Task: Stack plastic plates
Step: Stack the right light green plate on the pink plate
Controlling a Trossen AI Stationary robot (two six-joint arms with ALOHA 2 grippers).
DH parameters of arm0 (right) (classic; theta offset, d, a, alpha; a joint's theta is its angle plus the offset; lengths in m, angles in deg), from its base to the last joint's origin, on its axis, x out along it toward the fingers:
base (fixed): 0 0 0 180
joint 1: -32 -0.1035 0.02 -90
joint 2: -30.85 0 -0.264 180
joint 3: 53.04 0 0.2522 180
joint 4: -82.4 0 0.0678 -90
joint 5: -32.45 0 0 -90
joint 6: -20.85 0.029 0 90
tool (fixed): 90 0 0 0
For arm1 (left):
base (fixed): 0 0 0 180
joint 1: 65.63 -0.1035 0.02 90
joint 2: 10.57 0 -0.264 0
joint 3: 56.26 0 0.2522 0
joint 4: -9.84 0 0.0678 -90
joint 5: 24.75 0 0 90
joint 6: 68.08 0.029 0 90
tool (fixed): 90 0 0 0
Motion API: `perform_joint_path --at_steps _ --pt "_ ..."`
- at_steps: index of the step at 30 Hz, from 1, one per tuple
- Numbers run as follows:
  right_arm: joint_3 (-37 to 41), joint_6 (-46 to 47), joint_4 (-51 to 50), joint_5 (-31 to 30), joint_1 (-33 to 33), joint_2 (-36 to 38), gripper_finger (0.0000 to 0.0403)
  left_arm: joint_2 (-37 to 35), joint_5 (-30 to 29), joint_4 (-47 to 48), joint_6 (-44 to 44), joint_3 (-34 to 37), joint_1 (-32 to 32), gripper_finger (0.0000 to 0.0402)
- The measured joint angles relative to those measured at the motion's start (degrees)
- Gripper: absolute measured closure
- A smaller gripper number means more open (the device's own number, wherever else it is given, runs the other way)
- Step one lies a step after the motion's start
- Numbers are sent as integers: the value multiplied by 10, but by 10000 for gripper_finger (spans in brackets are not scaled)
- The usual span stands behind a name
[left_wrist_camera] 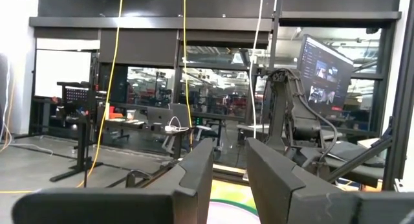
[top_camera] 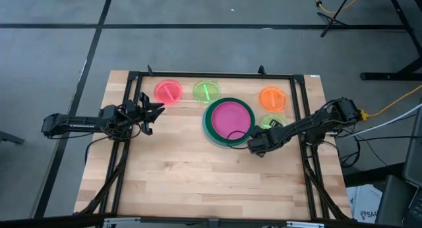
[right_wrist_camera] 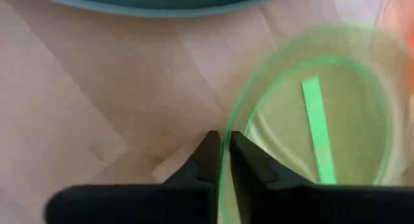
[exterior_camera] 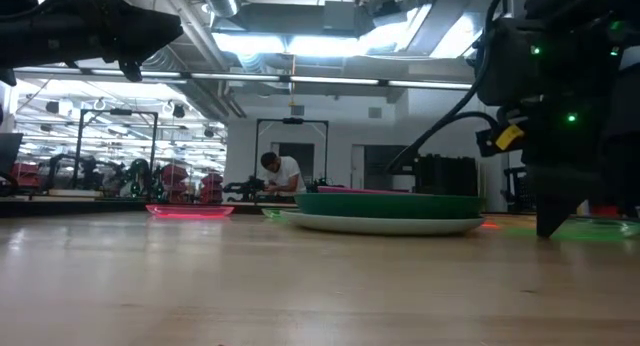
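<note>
A stack of large plates (top_camera: 227,121) sits mid-table, with magenta on top, dark green under it and light blue at the bottom. No peach plate shows. The small pink-red plate (top_camera: 168,91), a neon green plate (top_camera: 206,91) and the orange plate (top_camera: 272,97) lie flat along the far side. A second neon green plate (top_camera: 273,121) lies to the right of the stack. My right gripper (top_camera: 262,137) points down at its near rim and is shut on it. My left gripper (top_camera: 155,112) is open and empty, raised above the table's left part. My right gripper pinches the second neon green plate's rim (right_wrist_camera: 224,160) between its two fingers, one finger inside the plate and one outside. The fingers come from above, pointing down, at the rim's near side. The plate looks to lie on the table.
The black frame rails (top_camera: 211,75) run along the table's far, left and right sides. Bare wood lies on the near half of the table (top_camera: 198,182). A person (exterior_camera: 280,174) works far off in the room behind.
</note>
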Motion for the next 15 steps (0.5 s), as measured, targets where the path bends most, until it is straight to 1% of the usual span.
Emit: perform_joint_path --at_steps 3,8,12,15 --pt "1 -3 -7 -5 1 0 399 0 0 0 0 0 0 315" --pt "2 -4 -20 -5 1 -1 392 0 0 0 0 0 0 315" --pt "2 -4 -32 -3 1 1 401 0 0 2 -1 0 0 315" --pt "2 -4 -37 -3 1 3 399 0 0 5 -5 0 0 315"
